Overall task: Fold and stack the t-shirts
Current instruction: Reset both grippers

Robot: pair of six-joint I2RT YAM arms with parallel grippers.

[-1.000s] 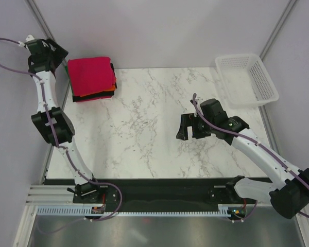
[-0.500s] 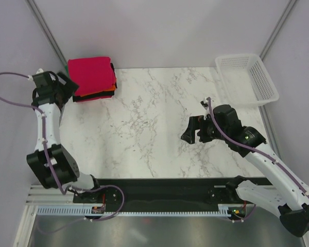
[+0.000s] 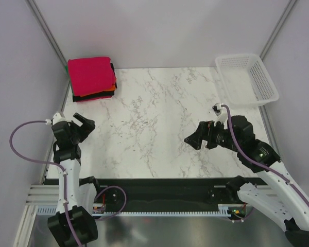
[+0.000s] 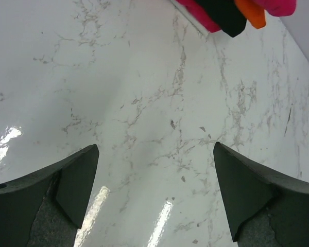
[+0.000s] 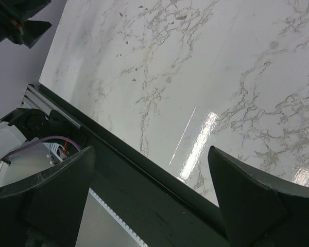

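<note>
**Both claws open; folded shirts stacked at the far left corner**

We record a white marble table [image 3: 159, 118] that takes up most of the overhead view, with both arms mounted at its near edge.

The right arm [image 3: 268, 164] reaches in from the near right. Its wrist is over the right half of the table and points toward the centre. The left arm [image 3: 67, 170] rises along the left edge, and a purple cable [image 3: 20, 135] loops out beside it.

A white lattice basket [image 3: 247, 80] sits on the far right corner, partly overhanging the table's edge.

The stack of t-shirts [image 3: 91, 78] lies at the far left corner, well apart from both arms. A crimson-pink shirt [image 3: 90, 72] is folded on top. An orange layer and a black layer show at the stack's near and right edges. The left wrist view catches only that corner of the stack, at the top of its frame.

The left gripper [image 3: 86, 125] is near the left edge, its jaws spread wide — its wrist view shows only bare marble between the fingers. The right gripper [image 3: 192, 136] is likewise fully open. Its wrist view shows marble and the table's dark near edge between the fingers. Neither claw touches cloth.
</note>
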